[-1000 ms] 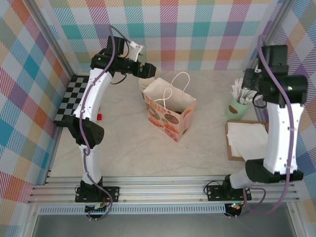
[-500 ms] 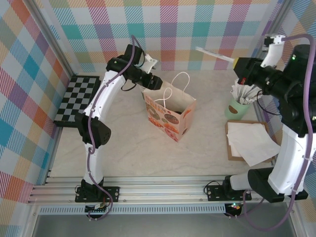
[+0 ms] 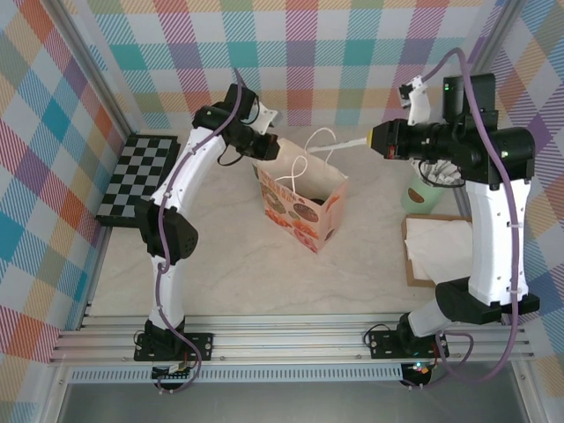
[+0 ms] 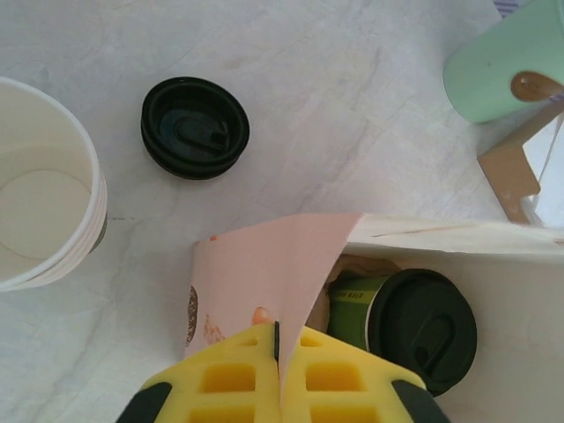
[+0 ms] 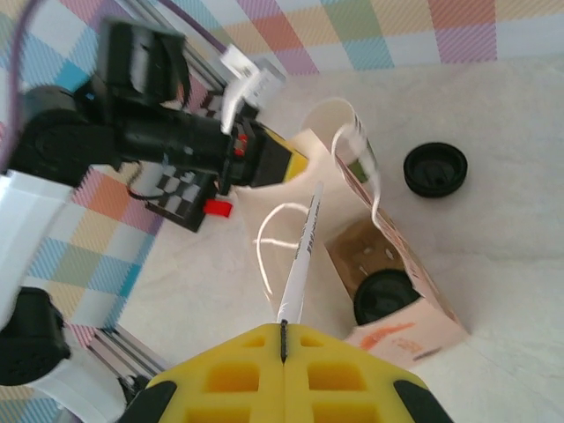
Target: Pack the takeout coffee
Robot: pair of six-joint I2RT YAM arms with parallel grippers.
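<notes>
Left gripper (image 4: 278, 333) has its yellow fingers pressed together on the upper edge of the paper bag (image 4: 264, 273), pinching the pink wall at the bag's back-left corner. In the overhead view this gripper (image 3: 270, 148) sits at the end of a wrist turned sideways toward the bag. The left arm rises from its base, bends at the elbow and runs up the left side of the table.

Right gripper (image 5: 284, 328) is clamped on the near end of a white stick (image 5: 300, 256). The stick juts out over the bag's open mouth and string handles. Seen from above, the right arm stands tall from its base, its forearm level and pointing left.

Inside the bag stands the takeout coffee (image 4: 401, 324), green cup with its black lid on, upright. Beyond the bag on the table are a loose black lid (image 4: 195, 128), a stack of cream cups (image 4: 44, 216) and a mint-green cup (image 4: 507, 57).
</notes>
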